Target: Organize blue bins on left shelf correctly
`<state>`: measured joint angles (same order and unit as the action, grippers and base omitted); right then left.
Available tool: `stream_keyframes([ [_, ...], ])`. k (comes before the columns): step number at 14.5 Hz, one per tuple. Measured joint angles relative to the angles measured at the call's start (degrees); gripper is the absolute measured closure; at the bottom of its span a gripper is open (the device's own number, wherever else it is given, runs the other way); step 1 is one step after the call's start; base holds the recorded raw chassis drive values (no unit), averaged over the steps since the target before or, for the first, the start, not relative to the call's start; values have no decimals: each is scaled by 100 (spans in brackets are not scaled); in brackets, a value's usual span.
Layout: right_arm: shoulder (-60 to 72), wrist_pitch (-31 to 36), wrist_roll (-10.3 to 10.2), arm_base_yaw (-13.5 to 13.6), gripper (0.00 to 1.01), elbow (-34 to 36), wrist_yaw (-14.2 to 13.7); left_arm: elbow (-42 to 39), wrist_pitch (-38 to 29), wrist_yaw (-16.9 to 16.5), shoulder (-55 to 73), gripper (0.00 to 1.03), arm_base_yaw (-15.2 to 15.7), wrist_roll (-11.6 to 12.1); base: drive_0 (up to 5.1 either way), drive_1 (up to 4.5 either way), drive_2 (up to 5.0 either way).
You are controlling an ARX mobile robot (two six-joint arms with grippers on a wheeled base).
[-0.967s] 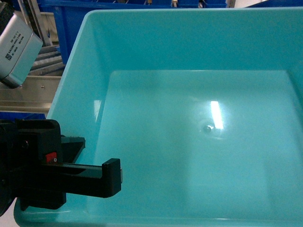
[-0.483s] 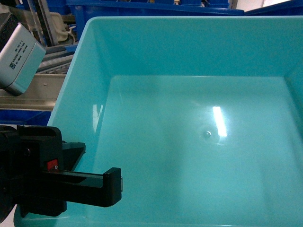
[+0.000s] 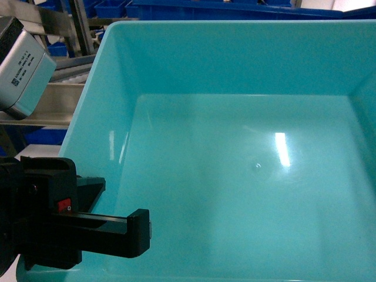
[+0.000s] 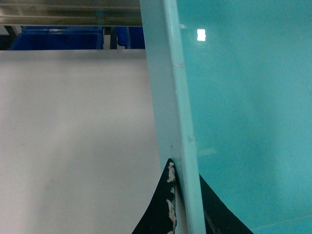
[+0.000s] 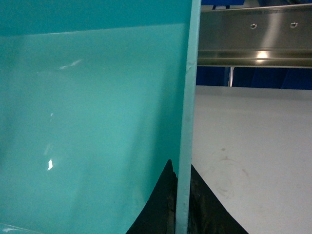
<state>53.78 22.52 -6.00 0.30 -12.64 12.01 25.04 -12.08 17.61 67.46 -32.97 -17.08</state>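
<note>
Light turquoise glossy plastic bin (image 3: 247, 170) held up by both side walls, filling the head view.

The left gripper (image 4: 181, 204) pinches the bin's left wall, one black finger on each face; the right gripper (image 5: 178, 200) clamps the right wall the same way. A white tabletop (image 4: 73, 136) lies below and beside the bin. Beyond its far rim stand the stainless-steel shelf rails (image 5: 253, 39) and dark royal-blue plastic bins (image 3: 235, 9). A grey box-shaped camera housing (image 3: 23, 70) at upper left carries a printed label, too small to read.
</note>
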Motion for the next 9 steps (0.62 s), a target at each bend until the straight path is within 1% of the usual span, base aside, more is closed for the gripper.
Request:
stream_keyframes([
  [9,11,-7,-7,0,99,2,2,-7,0,0,-2,101,0,0,-452,71,404],
])
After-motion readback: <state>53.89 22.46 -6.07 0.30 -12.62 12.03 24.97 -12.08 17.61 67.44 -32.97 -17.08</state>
